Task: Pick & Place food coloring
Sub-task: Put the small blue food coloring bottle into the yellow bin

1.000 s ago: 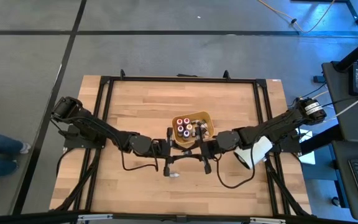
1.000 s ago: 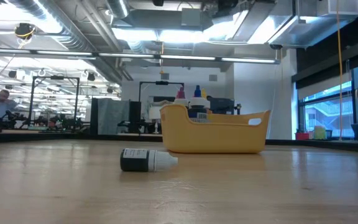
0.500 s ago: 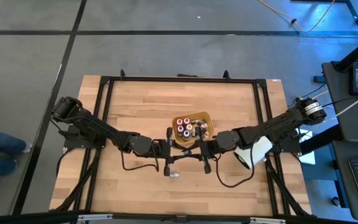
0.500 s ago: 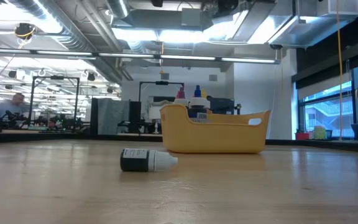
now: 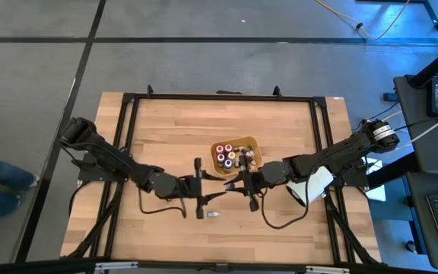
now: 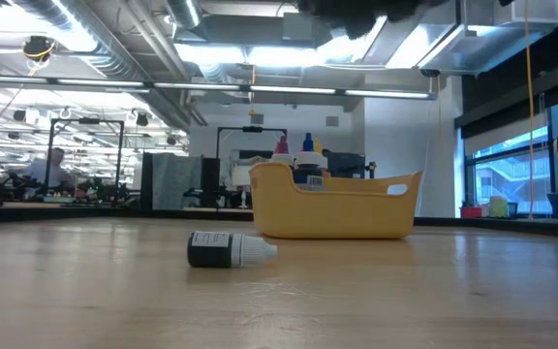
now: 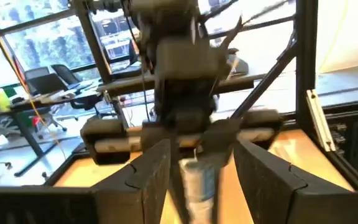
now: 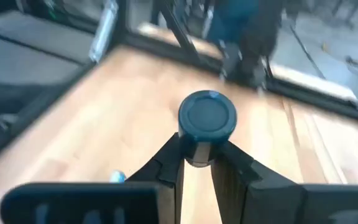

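Holding bottles [image 5: 227,154], yellow bin [image 5: 252,144], upright

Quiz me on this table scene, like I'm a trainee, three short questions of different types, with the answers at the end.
1. True or false: the loose bottle on the table stands upright.
2. What is between the fingers of the right gripper? A) nothing B) a dark-capped bottle C) a spoon
3. Fill in: the yellow tray holds several small capped ___.

Key: 1 false, it lies on its side. 2 B. 3 bottles.
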`<move>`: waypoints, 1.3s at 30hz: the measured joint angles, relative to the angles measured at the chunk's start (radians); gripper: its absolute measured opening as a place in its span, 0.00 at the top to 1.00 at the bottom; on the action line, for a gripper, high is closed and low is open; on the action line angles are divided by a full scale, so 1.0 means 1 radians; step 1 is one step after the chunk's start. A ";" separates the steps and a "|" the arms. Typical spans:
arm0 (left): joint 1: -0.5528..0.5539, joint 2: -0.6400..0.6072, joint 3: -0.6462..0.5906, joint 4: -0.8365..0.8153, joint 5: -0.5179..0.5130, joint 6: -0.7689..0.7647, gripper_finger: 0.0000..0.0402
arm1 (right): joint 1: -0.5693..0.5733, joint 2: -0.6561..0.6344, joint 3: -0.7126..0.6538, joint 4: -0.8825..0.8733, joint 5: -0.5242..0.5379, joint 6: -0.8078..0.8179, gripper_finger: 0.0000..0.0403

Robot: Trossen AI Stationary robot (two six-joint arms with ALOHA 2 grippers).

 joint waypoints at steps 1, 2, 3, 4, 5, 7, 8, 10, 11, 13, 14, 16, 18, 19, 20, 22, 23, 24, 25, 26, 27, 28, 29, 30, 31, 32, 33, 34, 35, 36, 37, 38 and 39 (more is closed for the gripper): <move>-0.010 -0.019 0.000 -0.023 -0.011 0.000 0.56 | -0.006 0.000 0.000 -0.025 0.010 0.001 0.84; -0.019 -0.035 0.000 -0.050 -0.019 -0.009 0.56 | -0.013 0.000 0.000 -0.054 0.023 0.009 0.84; -0.026 -0.051 0.002 -0.091 -0.025 -0.030 0.56 | -0.021 -0.001 0.000 -0.090 0.040 0.021 0.84; -0.033 -0.066 0.002 -0.143 -0.028 -0.063 0.56 | -0.030 -0.001 0.000 -0.133 0.064 0.029 0.84; -0.038 -0.079 0.002 -0.192 -0.029 -0.106 0.56 | -0.040 -0.001 0.000 -0.181 0.092 0.045 0.84; -0.042 -0.096 0.002 -0.286 -0.026 -0.191 0.56 | -0.068 -0.001 0.000 -0.289 0.168 0.070 0.84; -0.043 -0.099 0.002 -0.326 -0.025 -0.231 0.56 | -0.084 -0.001 0.000 -0.349 0.209 0.082 0.84; -0.041 -0.099 0.001 -0.389 -0.024 -0.298 0.57 | -0.120 -0.001 0.000 -0.462 0.249 0.102 0.83; -0.040 -0.097 0.001 -0.411 -0.024 -0.325 0.57 | -0.139 -0.001 0.000 -0.510 0.245 0.103 0.83; -0.035 -0.088 0.001 -0.443 -0.024 -0.363 0.57 | -0.175 -0.001 0.000 -0.592 0.218 0.102 0.82; -0.032 -0.082 0.001 -0.460 -0.023 -0.373 0.57 | -0.191 -0.001 0.000 -0.627 0.202 0.102 0.82; -0.032 -0.069 0.001 -0.476 -0.012 -0.382 0.56 | -0.223 -0.001 0.000 -0.676 0.171 0.102 0.82; -0.027 -0.051 0.001 -0.476 0.000 -0.386 0.56 | -0.250 -0.001 0.000 -0.692 0.142 0.101 0.82; -0.025 -0.039 0.001 -0.476 0.008 -0.386 0.56 | -0.260 -0.001 0.000 -0.694 0.129 0.102 0.82; -0.024 -0.027 0.001 -0.481 0.013 -0.386 0.56 | -0.268 -0.001 0.000 -0.694 0.117 0.101 0.82; -0.017 -0.001 0.001 -0.477 0.026 -0.397 0.57 | -0.281 -0.001 0.000 -0.694 0.100 0.101 0.82; -0.015 0.012 0.001 -0.479 0.032 -0.397 0.57 | -0.285 -0.001 0.000 -0.695 0.098 0.100 0.82; -0.013 0.025 0.001 -0.479 0.042 -0.398 0.57 | -0.289 -0.001 0.000 -0.694 0.097 0.100 0.82; -0.012 0.036 0.001 -0.479 0.055 -0.403 0.57 | -0.294 -0.001 -0.003 -0.685 0.097 0.099 0.82; -0.011 0.046 0.001 -0.479 0.068 -0.411 0.57 | -0.297 -0.001 -0.011 -0.673 0.098 0.099 0.82; -0.011 0.056 0.001 -0.476 0.083 -0.422 0.56 | -0.300 -0.001 -0.022 -0.667 0.098 0.100 0.82; -0.012 0.062 0.001 -0.476 0.093 -0.430 0.56 | -0.302 -0.001 -0.035 -0.662 0.097 0.100 0.82; -0.012 0.067 0.001 -0.477 0.104 -0.436 0.56 | -0.306 -0.001 -0.049 -0.654 0.092 0.101 0.82; -0.012 0.071 0.001 -0.475 0.119 -0.440 0.56 | -0.308 -0.001 -0.060 -0.645 0.090 0.102 0.82; -0.012 0.074 0.001 -0.475 0.132 -0.444 0.56 | -0.308 -0.001 -0.070 -0.636 0.091 0.105 0.82; -0.012 0.075 0.001 -0.476 0.147 -0.447 0.56 | -0.308 -0.001 -0.076 -0.627 0.090 0.109 0.82; -0.012 0.075 0.001 -0.476 0.161 -0.449 0.56 | -0.307 -0.001 -0.080 -0.625 0.090 0.117 0.82; -0.012 0.075 0.001 -0.475 0.181 -0.450 0.56 | -0.308 -0.001 -0.083 -0.619 0.090 0.124 0.82; -0.013 0.075 0.001 -0.476 0.203 -0.450 0.57 | -0.308 -0.001 -0.088 -0.609 0.090 0.125 0.82; -0.016 0.075 0.001 -0.480 0.226 -0.447 0.57 | -0.308 -0.001 -0.096 -0.594 0.090 0.125 0.82; -0.019 0.075 0.001 -0.481 0.248 -0.438 0.57 | -0.308 -0.001 -0.104 -0.583 0.090 0.125 0.82; -0.022 0.075 0.001 -0.481 0.263 -0.426 0.57 | -0.308 -0.001 -0.109 -0.578 0.090 0.127 0.82; -0.023 0.075 0.001 -0.481 0.274 -0.417 0.57 | -0.307 0.000 -0.111 -0.578 0.090 0.128 0.82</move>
